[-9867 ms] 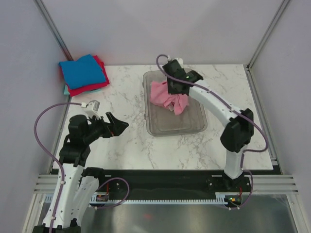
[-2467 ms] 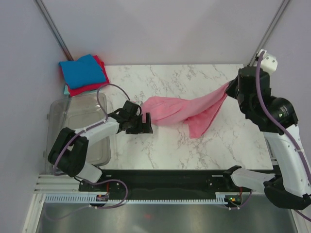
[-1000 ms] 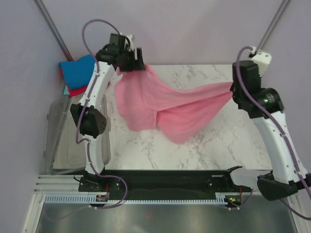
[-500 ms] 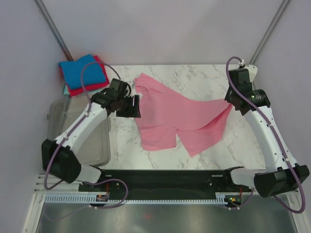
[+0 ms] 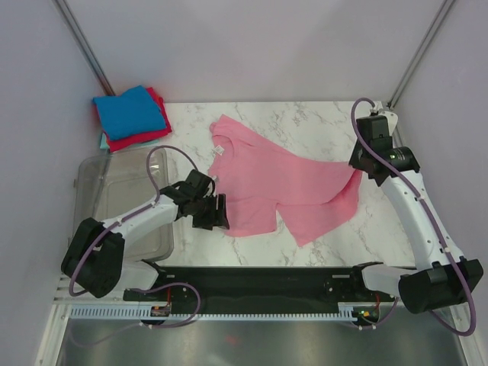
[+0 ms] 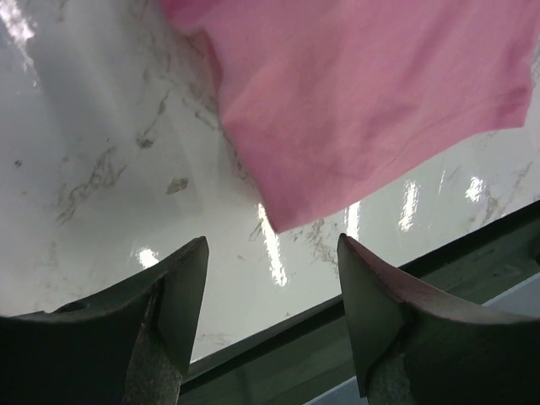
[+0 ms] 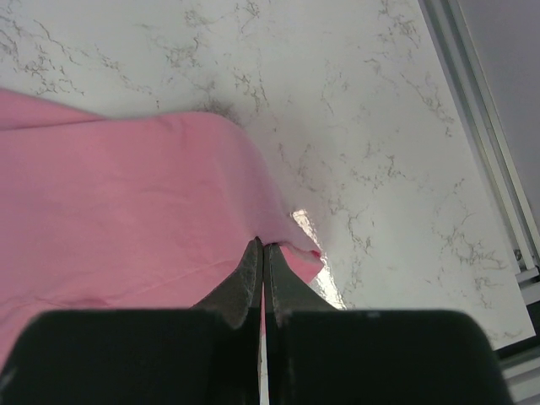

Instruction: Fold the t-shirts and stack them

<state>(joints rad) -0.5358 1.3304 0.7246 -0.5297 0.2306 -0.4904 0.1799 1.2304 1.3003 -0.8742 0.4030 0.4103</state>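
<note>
Pinching a ridge of the pink t-shirt [image 7: 110, 211], the right claw [image 7: 262, 249] is clenched, its fingers pressed flat together with cloth trapped between them. The left claw [image 6: 272, 253] is released and grasps nothing. Its jaws stand apart over bare marble, with the shirt's near corner just ahead of the gap and not touching either finger.

From above, the shirt [image 5: 282, 179] lies spread between the two claws, smooth toward the left claw [image 5: 216, 213] but doubled over and rumpled near the right claw [image 5: 364, 164]. The step looks like flattening before the first fold. To do it well, the right claw should draw its edge outward, low to the table [image 5: 320, 122], then let go. The left claw should close on the corner in front of it and pull gently the opposite way.

Room is tight. The table's front rail [image 6: 278, 329] runs close under the left claw, and the clear tub [image 5: 80, 183] sits on its outer side. The right claw has only a little marble before the side frame. The folded stack [image 5: 131, 114] lies well beyond the left claw, in the far corner.
</note>
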